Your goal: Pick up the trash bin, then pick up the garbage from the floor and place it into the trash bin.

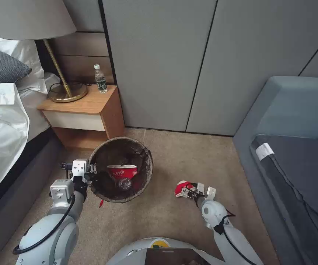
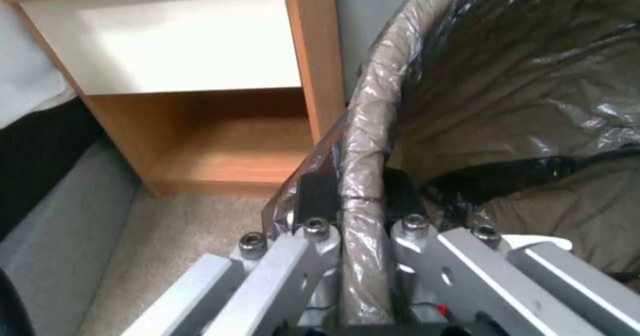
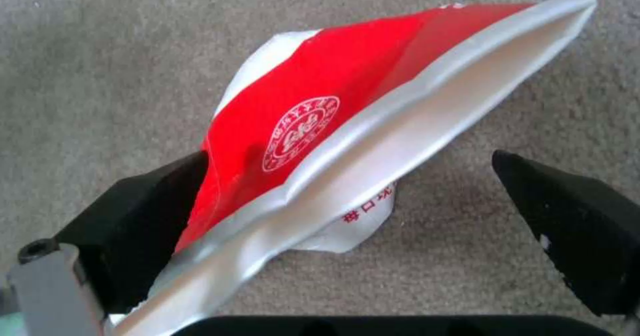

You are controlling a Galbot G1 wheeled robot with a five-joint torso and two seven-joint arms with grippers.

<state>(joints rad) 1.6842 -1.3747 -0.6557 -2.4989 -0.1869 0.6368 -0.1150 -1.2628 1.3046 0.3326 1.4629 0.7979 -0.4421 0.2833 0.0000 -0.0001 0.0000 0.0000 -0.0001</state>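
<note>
While the left pincer (image 2: 363, 226) grips the trash bin (image 1: 144, 173), the crushed cup (image 3: 347, 165) lies between the released right pincer's (image 3: 353, 216) fingers.

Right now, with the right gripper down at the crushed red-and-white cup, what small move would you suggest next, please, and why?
Probably close the right gripper. Its fingers stand apart on either side of the crushed red-and-white cup, which lies on the carpet. The left gripper is clamped on the trash bin rim, so the bin is ready.

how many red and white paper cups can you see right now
2. One crushed cup lies inside the trash bin; the other crushed cup is on the carpet between the open right gripper's fingers. More may be hidden in the bin.
</note>
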